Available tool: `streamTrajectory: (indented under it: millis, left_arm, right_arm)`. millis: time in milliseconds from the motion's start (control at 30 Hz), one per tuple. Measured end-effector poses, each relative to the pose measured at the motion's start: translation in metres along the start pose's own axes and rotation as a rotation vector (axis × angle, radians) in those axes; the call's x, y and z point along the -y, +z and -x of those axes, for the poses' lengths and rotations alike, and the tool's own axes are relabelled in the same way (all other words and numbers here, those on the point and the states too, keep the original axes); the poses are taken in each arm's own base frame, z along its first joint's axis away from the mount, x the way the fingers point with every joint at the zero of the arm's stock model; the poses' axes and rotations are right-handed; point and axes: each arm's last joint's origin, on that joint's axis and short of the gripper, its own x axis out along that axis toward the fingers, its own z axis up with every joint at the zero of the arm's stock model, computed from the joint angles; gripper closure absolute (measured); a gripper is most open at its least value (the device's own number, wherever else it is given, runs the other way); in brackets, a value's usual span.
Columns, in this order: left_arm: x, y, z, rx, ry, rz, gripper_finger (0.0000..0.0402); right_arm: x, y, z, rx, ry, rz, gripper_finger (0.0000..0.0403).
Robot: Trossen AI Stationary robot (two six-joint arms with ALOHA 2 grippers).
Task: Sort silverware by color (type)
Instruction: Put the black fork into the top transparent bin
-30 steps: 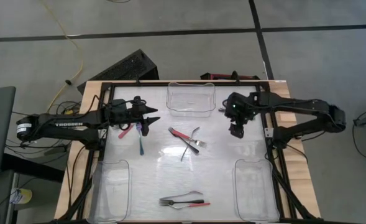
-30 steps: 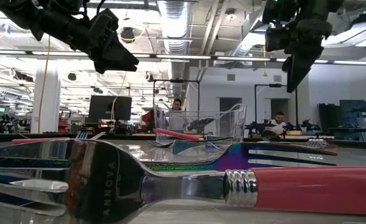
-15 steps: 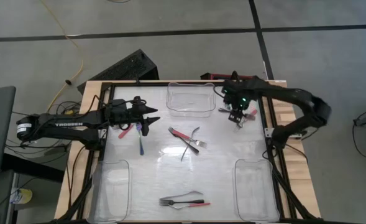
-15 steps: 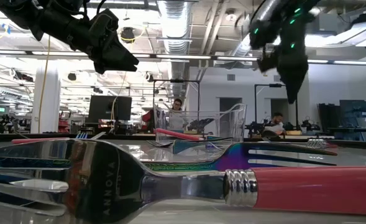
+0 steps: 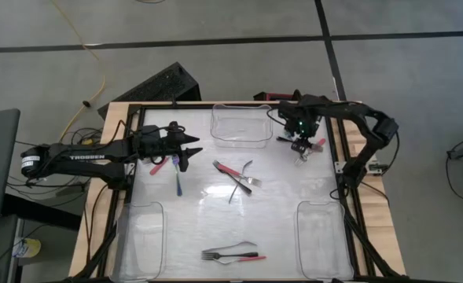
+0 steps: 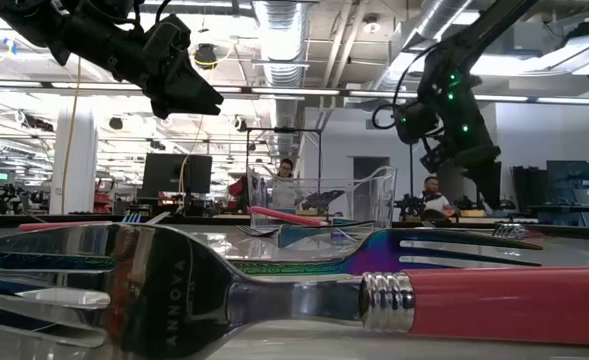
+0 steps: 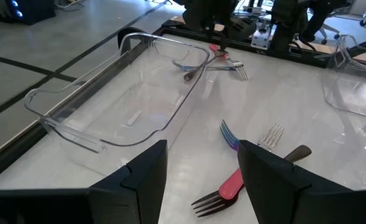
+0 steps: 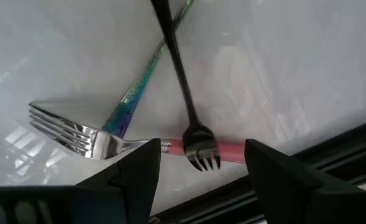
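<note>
The left gripper (image 5: pixel 193 150) is held above the white table (image 5: pixel 278 196) at about 9 o'clock, its fingers (image 7: pixel 142 171) spread and nothing between them. A blue-handled utensil (image 5: pixel 178 179) and a pink-handled one (image 5: pixel 159 167) lie just beside it. At the table's middle, a red-handled fork (image 5: pixel 233 171) and a dark fork (image 5: pixel 239 182) are seen crossed over each other. A clear bin (image 5: pixel 241 126) stands at 12 o'clock. At 6 o'clock, a black fork, an iridescent fork (image 5: pixel 231 251) and a red-handled utensil (image 5: pixel 249 257) lie together. The right gripper (image 5: pixel 302 151) is lowered at about 1 o'clock, spread wide over a small cluster: a pink-handled fork (image 8: pixel 102 144), a black fork (image 8: pixel 181 87) and an iridescent-handled piece (image 8: pixel 145 71), the black fork laid across the other two. Nothing is gripped by it.
</note>
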Motion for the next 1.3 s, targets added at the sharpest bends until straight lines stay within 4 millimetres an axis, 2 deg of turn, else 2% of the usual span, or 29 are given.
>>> streamTrajectory:
  millis: [167, 267, 800, 1033, 1167, 1300]
  left_arm:
    - [0.0, 0.0, 0.0, 0.0, 0.0, 0.0, 0.022]
    - [0.0, 0.0, 0.0, -0.004, 0.001, -0.001, 0.022]
    - [-0.001, -0.004, 0.0, -0.044, 0.006, -0.005, 0.022]
    - [-0.001, -0.004, 0.0, -0.044, 0.006, -0.005, 0.022]
    - [-0.001, -0.004, 0.0, -0.043, 0.006, -0.004, 0.022]
    - [0.0, -0.004, 0.0, -0.044, 0.0, -0.002, 0.022]
  right_arm:
    - [-0.004, 0.001, -0.011, 0.021, -0.015, -0.013, 0.0145]
    - [-0.009, 0.003, -0.019, 0.049, -0.091, -0.028, 0.0145]
    - [-0.023, 0.002, -0.034, 0.083, -0.248, -0.031, 0.0145]
    - [-0.03, 0.003, -0.032, 0.109, -0.241, 0.009, 0.0149]
    - [-0.034, 0.003, -0.033, 0.101, -0.102, 0.082, 0.0171]
    - [-0.039, 0.007, -0.043, 0.105, -0.102, 0.158, 0.0198]
